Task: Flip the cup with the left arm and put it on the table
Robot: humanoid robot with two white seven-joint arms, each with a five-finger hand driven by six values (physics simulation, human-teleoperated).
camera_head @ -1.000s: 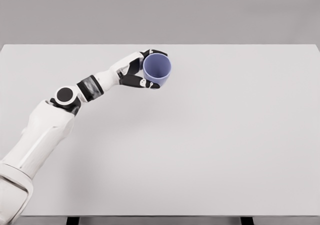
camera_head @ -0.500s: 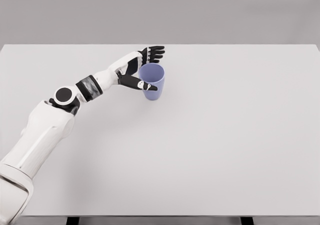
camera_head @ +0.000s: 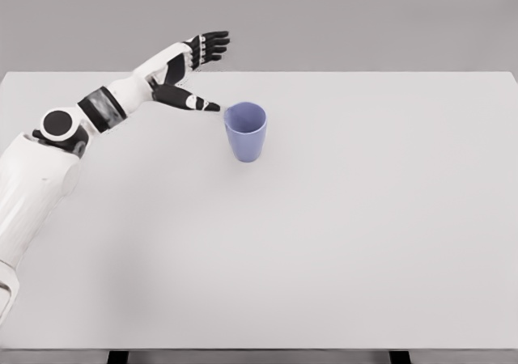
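Cup (camera_head: 245,131) upright on white table (camera_head: 340,243), grey wall bkgd, left robot hand (camera_head: 193,66) spread, empty

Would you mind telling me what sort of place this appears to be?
Probably a bare simulated test bench: a plain white table, a featureless grey backdrop, one blue cup standing upright, and the robot's left hand open beside it.

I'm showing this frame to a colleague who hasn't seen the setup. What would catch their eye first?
The blue cup stands out: it sits upright, mouth up, alone on the white table, left of centre toward the far edge. Next is the left hand, raised up and to the left of the cup with fingers spread, holding nothing; its thumb tip points toward the rim.
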